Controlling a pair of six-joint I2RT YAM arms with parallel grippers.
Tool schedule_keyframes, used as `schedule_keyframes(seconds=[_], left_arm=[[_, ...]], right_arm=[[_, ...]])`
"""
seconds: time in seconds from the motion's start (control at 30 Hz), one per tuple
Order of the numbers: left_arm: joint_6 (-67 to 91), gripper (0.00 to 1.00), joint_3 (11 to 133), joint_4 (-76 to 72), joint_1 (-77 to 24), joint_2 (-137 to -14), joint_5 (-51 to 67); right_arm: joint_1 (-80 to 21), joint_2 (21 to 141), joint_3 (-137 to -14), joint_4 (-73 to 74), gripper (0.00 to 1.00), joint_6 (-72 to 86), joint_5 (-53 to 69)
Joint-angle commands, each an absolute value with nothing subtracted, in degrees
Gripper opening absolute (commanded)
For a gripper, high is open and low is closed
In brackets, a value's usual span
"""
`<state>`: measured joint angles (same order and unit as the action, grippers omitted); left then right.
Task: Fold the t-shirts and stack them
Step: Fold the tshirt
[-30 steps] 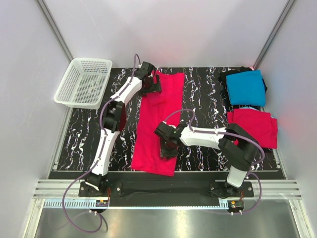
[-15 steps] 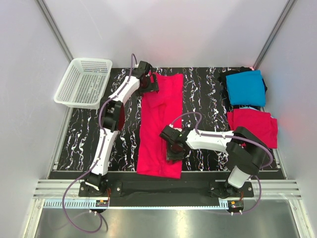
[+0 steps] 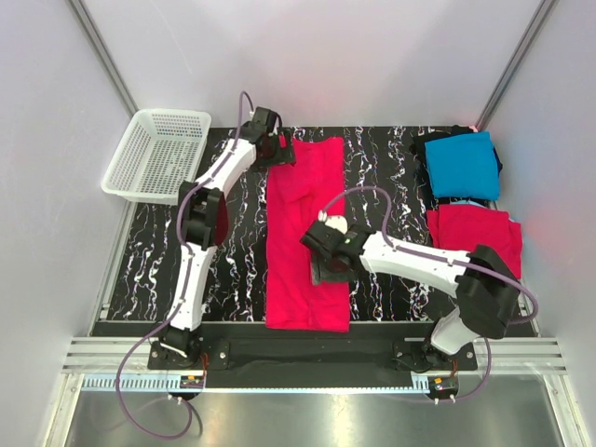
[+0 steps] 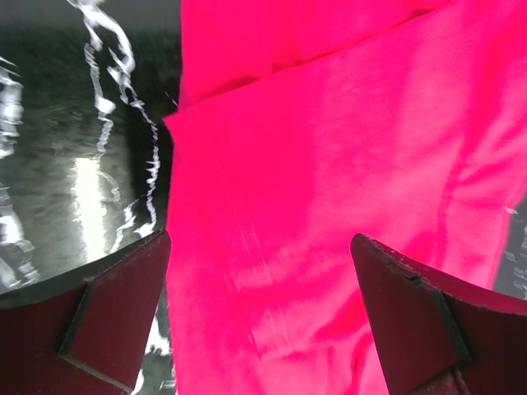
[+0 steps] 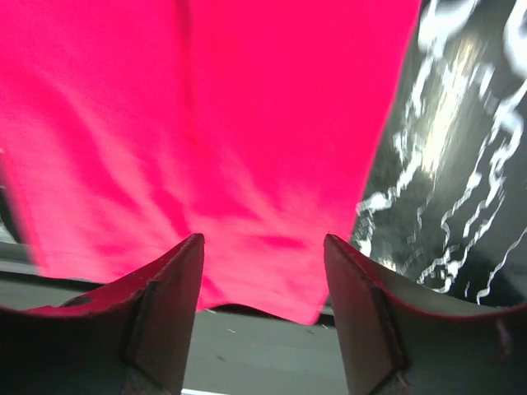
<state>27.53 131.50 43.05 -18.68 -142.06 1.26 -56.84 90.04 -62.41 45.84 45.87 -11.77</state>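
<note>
Right of the basket (image 3: 156, 155), the red shirt (image 3: 293, 205) lay pulled straight; right jaws had just opened, left jaws gaping, next fold seemingly due.

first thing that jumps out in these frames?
The bright pinkish-red t-shirt lies as a long strip down the middle of the black marbled table. The left gripper is open at its far left corner and the right gripper is open over its near right edge. Next come the turquoise t-shirt and second red t-shirt, folded at the right edge, and the white basket at far left.
</note>
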Motion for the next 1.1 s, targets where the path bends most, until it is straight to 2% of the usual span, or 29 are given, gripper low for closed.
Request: schedule_keyframes(seconds=[0.0, 0.27, 0.47, 0.7, 0.83, 0.87, 0.93, 1.0, 1.07], left_arm=[[25.8, 0.99, 130.0, 39.9, -17.7, -132.3, 0.1], [28.9, 0.99, 116.0, 41.4, -17.3, -120.1, -4.8], [29.7, 0.99, 105.2, 41.5, -17.7, -113.6, 5.4], [30.6, 0.99, 100.2, 41.8, -18.7, -114.5, 7.8], [30.6, 0.99, 101.8, 41.7, -19.2, -116.9, 10.0], [30.5, 0.99, 102.4, 41.6, -19.2, -118.1, 11.6], [30.6, 0.99, 104.9, 40.6, -19.4, -119.6, 14.1], [30.8, 0.99, 106.9, 39.6, -19.7, -122.5, 18.4], [31.5, 0.99, 110.3, 39.2, -20.0, -124.4, 19.9]], right_arm=[[-55.5, 87.3, -67.8, 48.3, 0.69, 43.3, -18.9], [-34.0, 95.0, -74.3, 43.0, 0.70, 33.9, -10.8], [-29.7, 108.6, -90.9, 39.2, 0.68, 22.9, -3.3], [-25.6, 122.9, -107.9, 38.7, 0.66, 20.1, 3.6], [-22.3, 129.9, -112.8, 38.6, 0.47, 20.5, 4.5], [-22.0, 130.9, -113.6, 38.5, 0.29, 20.5, 5.2], [-21.5, 133.6, -115.9, 38.7, 0.10, 20.5, 6.5], [-21.1, 135.0, -117.2, 38.7, 0.00, 20.6, 6.9], [-21.1, 136.6, -118.8, 38.5, 0.00, 20.5, 7.6]])
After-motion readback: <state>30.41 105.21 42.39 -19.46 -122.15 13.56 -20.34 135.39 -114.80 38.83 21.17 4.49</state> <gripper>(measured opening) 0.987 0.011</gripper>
